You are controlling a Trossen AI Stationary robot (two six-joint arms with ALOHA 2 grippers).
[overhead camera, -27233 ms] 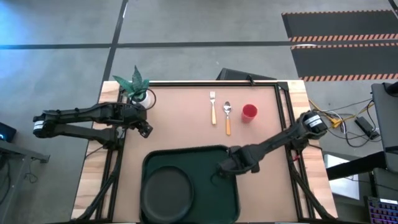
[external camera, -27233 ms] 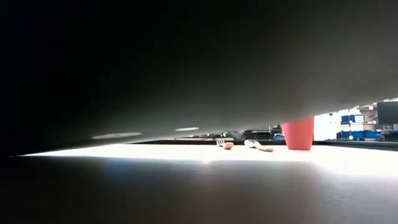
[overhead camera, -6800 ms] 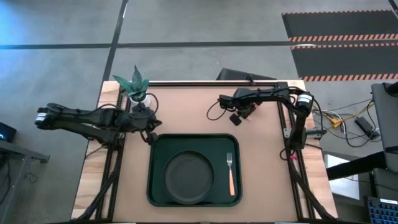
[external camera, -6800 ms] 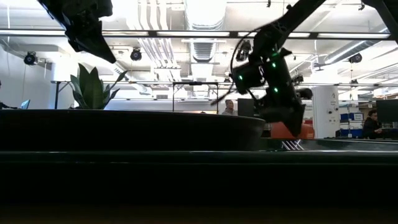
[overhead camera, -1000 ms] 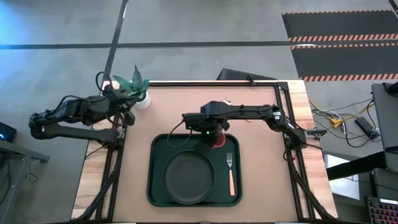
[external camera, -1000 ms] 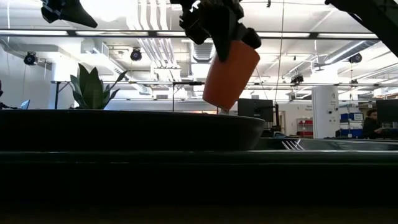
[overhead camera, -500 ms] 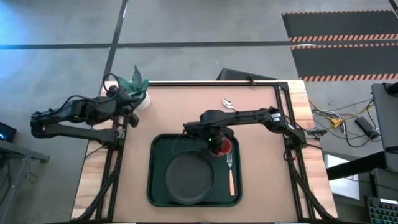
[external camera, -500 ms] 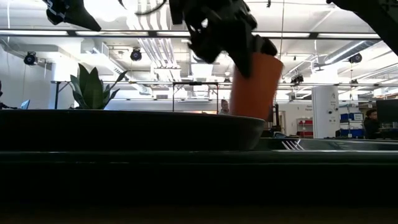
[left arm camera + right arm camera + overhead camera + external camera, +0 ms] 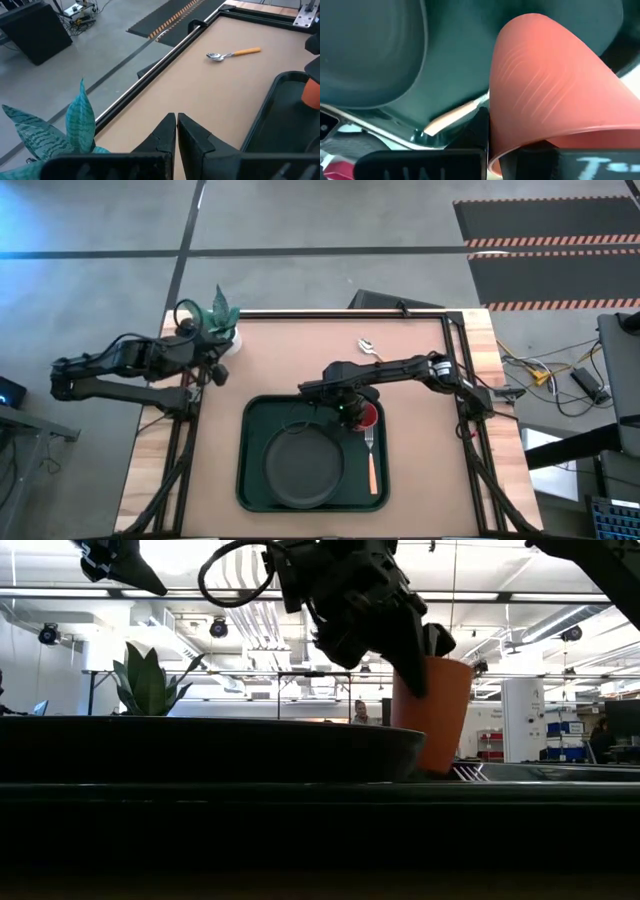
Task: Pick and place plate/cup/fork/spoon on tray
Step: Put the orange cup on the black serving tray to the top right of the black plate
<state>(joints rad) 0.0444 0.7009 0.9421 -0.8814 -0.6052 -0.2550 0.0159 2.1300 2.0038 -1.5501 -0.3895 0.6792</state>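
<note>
The dark green tray [image 9: 250, 430] lies at the table's near middle. In it lie the dark plate [image 9: 303, 465] and, on its right, the orange-handled fork [image 9: 371, 458]. My right gripper [image 9: 352, 410] is shut on the red cup [image 9: 366, 416] over the tray's far right corner. In the low view the cup [image 9: 432, 715] stands slightly tilted behind the tray's rim, which hides its base. The spoon [image 9: 368, 346] lies on the table beyond the tray. My left gripper [image 9: 216, 376] hangs shut beside the plant, holding nothing. My right gripper pinches the cup's wall at its rim [image 9: 495, 145], one finger outside and the other seemingly inside the cup. The fingers come slanting down from the table's left. The cup hangs mouth up and slightly tilted; whether its base touches the tray I cannot tell.
A white pot with a green plant [image 9: 220, 320] stands at the far left corner, close to my left gripper. Bare tabletop [image 9: 290, 350] lies between the plant and the spoon. Dark frame rails run along the table's edges.
My right gripper has gone down and toward the table's near right with the cup, bringing it from above the tray's far edge into the far right corner. The cup, strongly tilted before, now stands nearly upright.
</note>
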